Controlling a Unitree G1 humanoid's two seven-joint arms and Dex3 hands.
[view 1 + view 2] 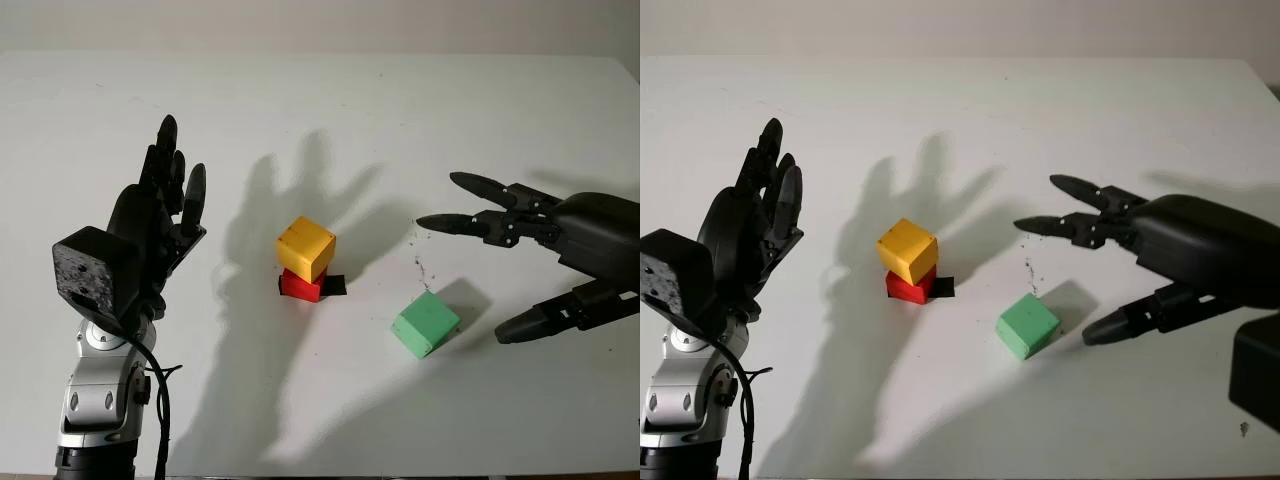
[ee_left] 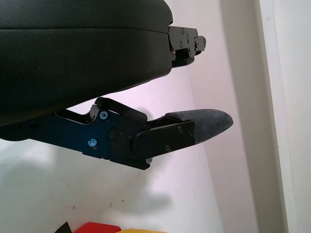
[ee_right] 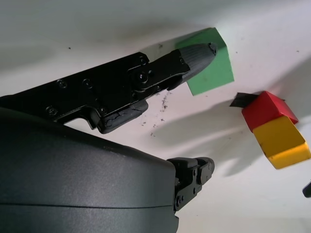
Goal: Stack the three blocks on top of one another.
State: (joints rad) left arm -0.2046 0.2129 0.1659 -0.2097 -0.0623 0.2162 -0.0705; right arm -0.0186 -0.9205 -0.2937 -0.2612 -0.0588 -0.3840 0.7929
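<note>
Right hand (image 1: 520,265): black, three-fingered, entering from the right edge of the frame at mid-height. Open, holding nothing. Two fingers (image 1: 470,223) point toward frame centre; the thumb sits lower, at right of the green block. Raised above the table, apart from every block.

Green block (image 1: 426,322): lower right of centre, lying on the table by itself, turned corner-on. Just left of the right hand's thumb tip, not touched. In the right wrist view the same block (image 3: 211,68) sits behind a fingertip (image 3: 194,53).

Yellow block (image 1: 306,248): centre of frame, set on top of the red block, slightly rotated against it.

Red block (image 1: 301,286): directly beneath the yellow block, on the table. Its lower front face shows.

Black scrap (image 1: 334,286): small dark piece lying flat at the right side of the red block, touching it.

Left hand (image 1: 165,205): left of frame, upright, fingers pointing toward the top of the picture. Open, holding nothing. Well apart from the two-block stack, to its left.

Table (image 1: 320,110): white, carrying hand shadows across its centre.
</note>
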